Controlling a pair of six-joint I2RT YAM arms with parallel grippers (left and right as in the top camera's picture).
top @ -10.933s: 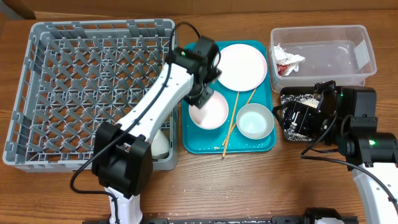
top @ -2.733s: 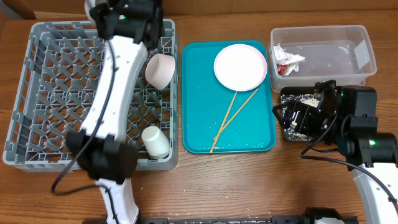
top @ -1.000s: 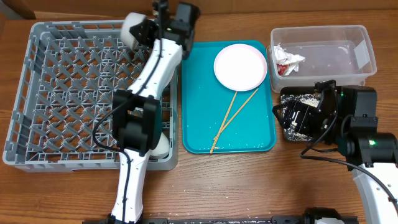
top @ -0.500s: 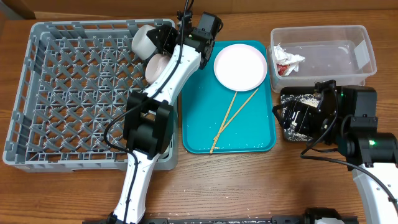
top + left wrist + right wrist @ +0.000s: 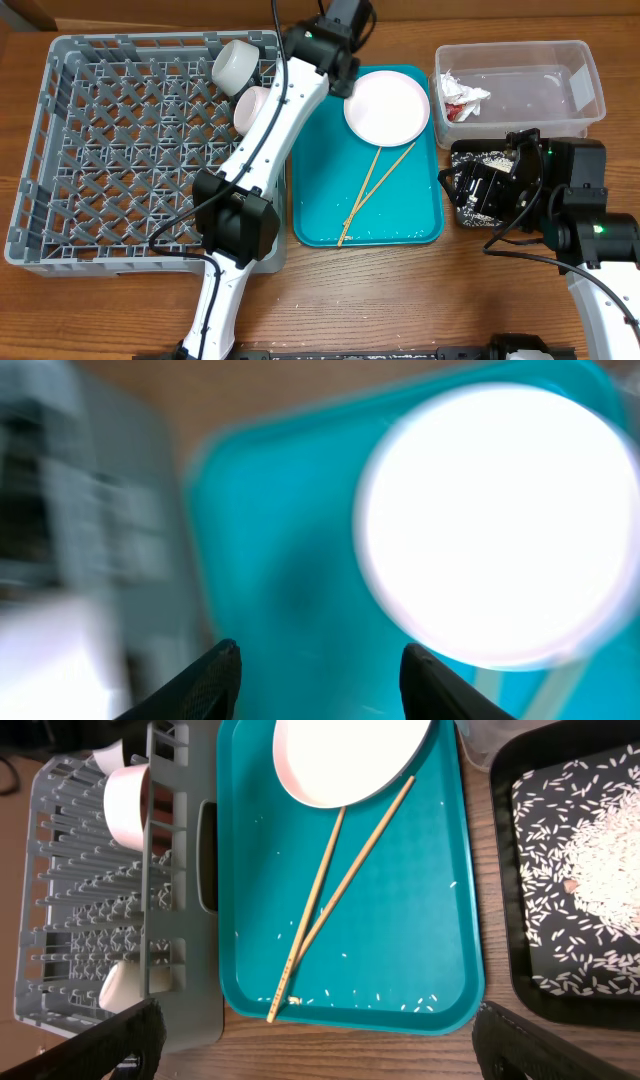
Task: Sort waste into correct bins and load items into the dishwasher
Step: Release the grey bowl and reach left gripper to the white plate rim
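My left gripper (image 5: 320,652) hangs open and empty over the far left of the teal tray (image 5: 320,200), beside the pale round plate (image 5: 387,107) (image 5: 500,525); that view is blurred. Two chopsticks (image 5: 372,190) (image 5: 335,890) lie crossed on the tray below the plate. Two bowls (image 5: 238,62) (image 5: 252,105) rest on their sides in the grey dish rack (image 5: 100,150), at its far right. A white cup (image 5: 118,984) sits near the rack's front. My right gripper (image 5: 318,1030) stands open by the black tray (image 5: 570,890) of rice. The wrapper (image 5: 462,98) lies in the clear tub (image 5: 530,85).
Loose rice grains (image 5: 400,1005) are scattered along the teal tray's front edge. A small brown lump (image 5: 572,886) sits among the rice in the black tray. My left arm (image 5: 270,140) stretches across the rack's right wall. Bare wood table lies in front.
My left gripper let go of the white bowl at the rack's far right corner, opened, and swung right over the teal tray toward the plate. The right arm has not moved.
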